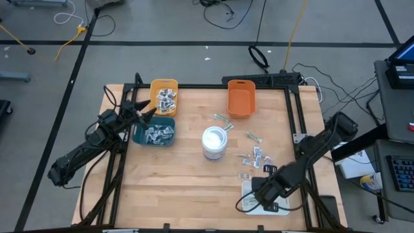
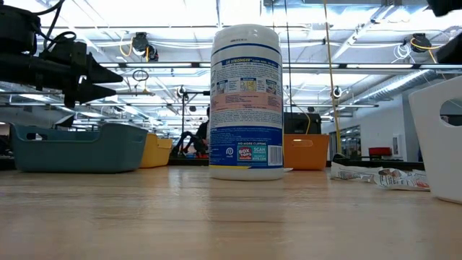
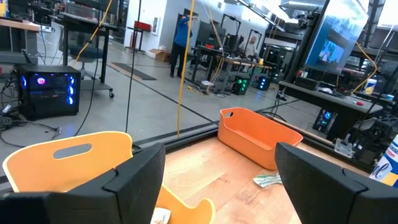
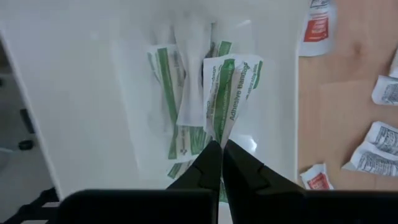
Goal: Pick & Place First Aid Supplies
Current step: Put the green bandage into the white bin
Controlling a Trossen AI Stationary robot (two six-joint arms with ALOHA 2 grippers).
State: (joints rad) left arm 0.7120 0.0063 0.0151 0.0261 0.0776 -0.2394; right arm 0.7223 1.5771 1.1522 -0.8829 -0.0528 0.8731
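I note the table (image 1: 194, 188) first, then the white canister (image 1: 214, 143) at the centre of the high view. The teal bin (image 1: 155, 133) and yellow bin (image 1: 163, 97) at upper left already carry silvery packets (image 1: 157, 133); the orange bin (image 1: 240, 98) at upper centre looks empty. The white tray (image 4: 81, 93) sits at lower right.

My left gripper (image 1: 143, 114) hangs above the teal and yellow bins at upper left, fingers spread wide, holding nothing. My right gripper (image 4: 221, 163) is over the tray at lower right, fingers pressed together on the end of a green-striped bandage strip (image 4: 231, 84); more strips (image 4: 165, 87) lie beneath it in the tray.

Loose packets (image 1: 255, 155) lie right of centre on the wood, with 2 red-and-white sachets (image 4: 318, 22) beside the tray.

My judgement: these are paper-light, thin and floppy, with slick wrappers. A strip will droop and may slip or drag a neighbour. I would pinch at an end or raised edge, firmly.
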